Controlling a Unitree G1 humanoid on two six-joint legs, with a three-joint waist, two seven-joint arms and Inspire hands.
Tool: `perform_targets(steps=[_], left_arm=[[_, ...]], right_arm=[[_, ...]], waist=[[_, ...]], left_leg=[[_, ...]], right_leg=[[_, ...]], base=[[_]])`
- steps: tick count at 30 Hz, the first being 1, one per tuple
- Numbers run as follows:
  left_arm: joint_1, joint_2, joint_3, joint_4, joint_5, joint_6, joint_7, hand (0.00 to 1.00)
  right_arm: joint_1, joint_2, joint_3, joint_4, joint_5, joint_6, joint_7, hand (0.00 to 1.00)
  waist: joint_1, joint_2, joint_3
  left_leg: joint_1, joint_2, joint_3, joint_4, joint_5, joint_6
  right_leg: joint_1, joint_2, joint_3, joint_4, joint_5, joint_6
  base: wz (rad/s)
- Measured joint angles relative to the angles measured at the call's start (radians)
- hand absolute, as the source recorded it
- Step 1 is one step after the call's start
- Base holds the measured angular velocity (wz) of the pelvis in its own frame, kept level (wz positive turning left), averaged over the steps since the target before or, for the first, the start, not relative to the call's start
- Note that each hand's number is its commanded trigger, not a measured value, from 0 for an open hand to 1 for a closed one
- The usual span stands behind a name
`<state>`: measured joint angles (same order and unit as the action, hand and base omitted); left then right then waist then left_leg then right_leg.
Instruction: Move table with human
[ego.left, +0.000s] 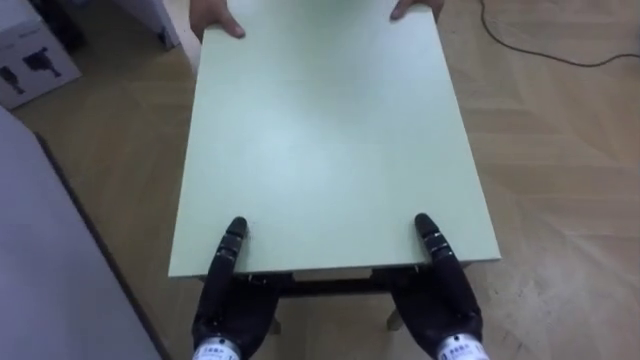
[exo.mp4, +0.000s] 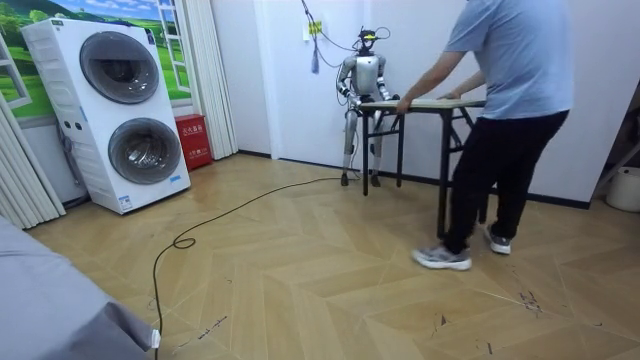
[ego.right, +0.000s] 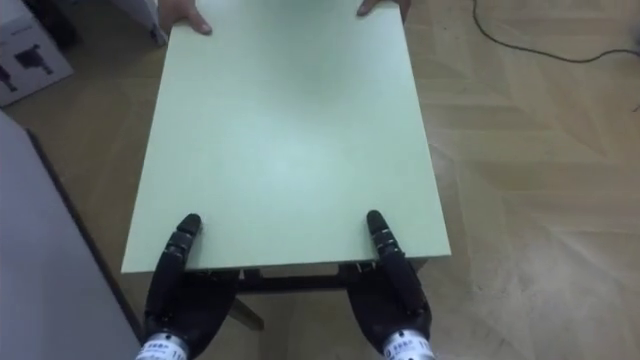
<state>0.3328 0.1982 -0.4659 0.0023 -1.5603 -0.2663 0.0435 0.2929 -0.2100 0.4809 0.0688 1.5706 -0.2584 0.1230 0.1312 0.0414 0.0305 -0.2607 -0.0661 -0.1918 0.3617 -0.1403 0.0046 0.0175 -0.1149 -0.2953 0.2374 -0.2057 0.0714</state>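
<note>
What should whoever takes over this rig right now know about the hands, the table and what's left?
Left hand: at the left corner of the table's near edge; its hold is hidden beneath the top.
Right hand: the same at the right corner.
Person: stands opposite the robot; the person's hands are on the far edge.
Done: both ends are manned. I cannot tell whether the legs are off the floor.
Left: carry the table together and set it down.
</note>
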Motion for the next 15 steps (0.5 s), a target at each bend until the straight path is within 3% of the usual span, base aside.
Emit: perform_targets(steps=[3,6,10,13,15], left_arm=[[0.001,0.001,0.001,-0.001,0.000,0.001,-0.005,1.00],[0.001,0.010,0.001,-0.001,0.001,0.005,-0.005,1.00],[0.011,0.009,0.001,-0.001,0.000,0.003,-0.005,1.00],[0.012,0.005,0.003,-0.001,0.000,0.005,-0.002,1.00],[0.011,-0.004,0.001,-0.001,0.000,0.005,0.004,1.00]], right_arm=[[-0.001,0.000,-0.002,0.000,-0.001,0.000,0.001,1.00],[0.006,0.013,-0.003,0.005,-0.001,0.001,0.001,1.00],[0.004,0.013,-0.007,0.014,-0.001,0.011,0.001,1.00],[0.004,0.009,-0.021,0.015,-0.004,0.023,0.001,1.00],[0.000,0.006,-0.040,0.014,-0.015,0.040,0.001,1.00]], waist=[[-0.019,0.008,-0.0065],[-0.042,0.010,-0.0076],[-0.042,0.018,-0.0103],[-0.045,0.019,-0.0106],[-0.060,0.021,-0.0125]], left_leg=[[-0.024,-0.001,0.000,-0.001,0.025,-0.004],[-0.032,-0.002,0.037,-0.016,0.056,0.001],[-0.047,-0.001,0.071,-0.030,0.089,0.003],[-0.051,-0.003,0.098,-0.097,0.154,0.007],[-0.051,-0.012,0.137,-0.177,0.222,0.010]], right_leg=[[0.020,0.010,-0.069,-0.001,-0.008,-0.011],[0.040,0.018,-0.080,0.002,-0.028,-0.026],[0.051,0.029,-0.102,-0.001,-0.046,-0.036],[0.047,0.034,-0.153,-0.007,-0.050,-0.042],[0.047,0.034,-0.204,-0.032,-0.054,-0.049]], base=[[0.89],[0.99],[0.59],[0.76],[0.80]])
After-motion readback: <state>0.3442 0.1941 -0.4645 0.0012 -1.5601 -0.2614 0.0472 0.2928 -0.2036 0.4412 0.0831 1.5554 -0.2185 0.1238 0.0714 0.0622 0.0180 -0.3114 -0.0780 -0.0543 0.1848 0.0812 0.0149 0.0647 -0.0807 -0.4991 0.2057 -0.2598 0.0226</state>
